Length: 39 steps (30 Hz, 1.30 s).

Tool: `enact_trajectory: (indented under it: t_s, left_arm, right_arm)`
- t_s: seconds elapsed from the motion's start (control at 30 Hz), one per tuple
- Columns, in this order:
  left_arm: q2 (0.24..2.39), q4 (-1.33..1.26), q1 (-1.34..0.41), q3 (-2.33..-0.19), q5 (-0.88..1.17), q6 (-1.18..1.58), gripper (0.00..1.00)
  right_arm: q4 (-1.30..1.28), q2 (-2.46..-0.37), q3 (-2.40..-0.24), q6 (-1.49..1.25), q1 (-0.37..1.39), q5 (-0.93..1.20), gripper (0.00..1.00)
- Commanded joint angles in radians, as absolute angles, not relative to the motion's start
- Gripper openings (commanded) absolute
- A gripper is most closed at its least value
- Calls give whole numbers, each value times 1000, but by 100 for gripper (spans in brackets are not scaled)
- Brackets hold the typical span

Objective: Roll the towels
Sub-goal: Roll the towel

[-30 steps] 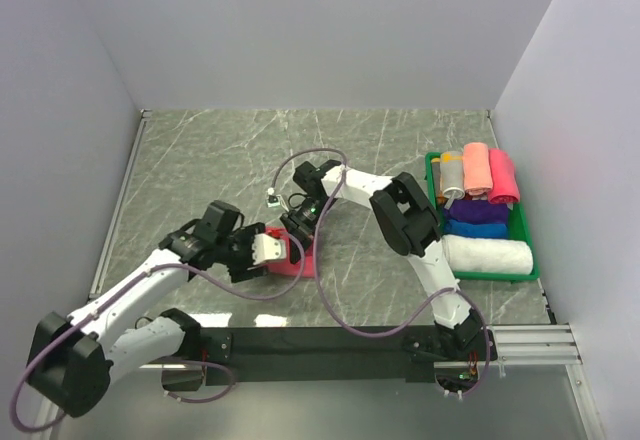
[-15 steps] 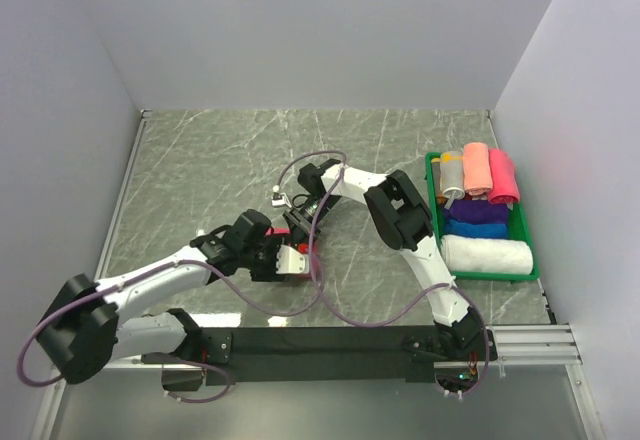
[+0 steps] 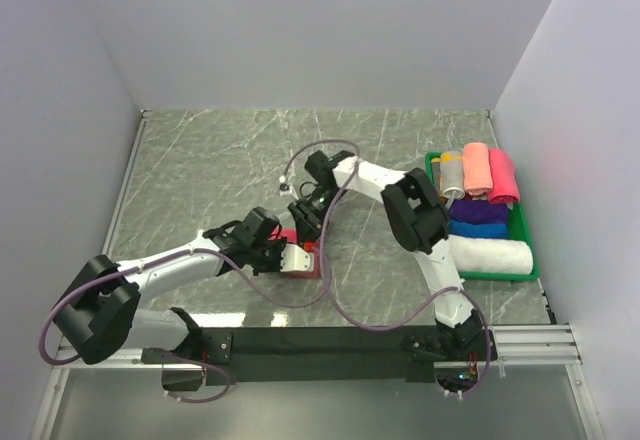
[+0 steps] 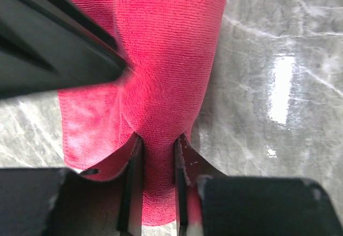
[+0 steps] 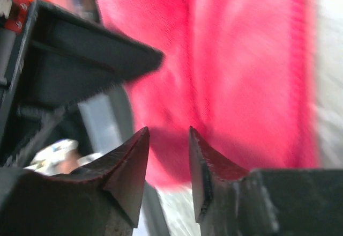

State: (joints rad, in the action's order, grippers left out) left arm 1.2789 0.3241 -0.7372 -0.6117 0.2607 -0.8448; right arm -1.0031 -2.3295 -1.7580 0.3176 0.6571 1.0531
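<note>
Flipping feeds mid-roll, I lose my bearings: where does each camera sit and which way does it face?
Top external: above and behind the robot, looking down on the table; left arm and right arm show, meeting over the red towel.
Left wrist: on the left wrist, looking past the left gripper, pinched on a towel fold.
Right wrist: on the right wrist, looking past the right gripper, jaws apart, at the blurred towel.
Shared: all three show the red towel.

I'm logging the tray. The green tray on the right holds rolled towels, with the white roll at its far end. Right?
No: the white roll lies at the near end of the green tray, not the far one. The tray does hold rolled towels. The top external view shows it.
</note>
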Motion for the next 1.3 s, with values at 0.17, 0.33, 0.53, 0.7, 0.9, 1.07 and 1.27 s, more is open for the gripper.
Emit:
enact_trajectory:
  t_s: [0.17, 0.33, 0.53, 0.7, 0.9, 1.07, 1.27]
  left_arm:
    - [1451, 687, -680, -738, 470, -857, 1]
    - [1623, 830, -578, -935, 574, -902, 1]
    - [1947, 1015, -462, -1207, 652, -954, 7]
    - [2121, 1090, -390, -1377, 658, -974, 11]
    - [2270, 1164, -364, -1514, 640, -1017, 14]
    - [2303, 1161, -364, -1529, 627, -1019, 14]
    - [2309, 1138, -364, -1513, 643, -1000, 22]
  right_arm:
    - [-694, -1888, -1616, 222, 503, 586, 45]
    - [-585, -1651, -1419, 235, 442, 466, 43]
    - [-580, -1448, -1238, 264, 440, 459, 43]
    - [-586, -1371, -1149, 282, 488, 463, 41]
    - [-532, -1316, -1092, 313, 668, 353, 39]
    - [-466, -1403, -1107, 377, 863, 221, 44]
    - [-355, -1629, -1224, 455, 979, 153, 61]
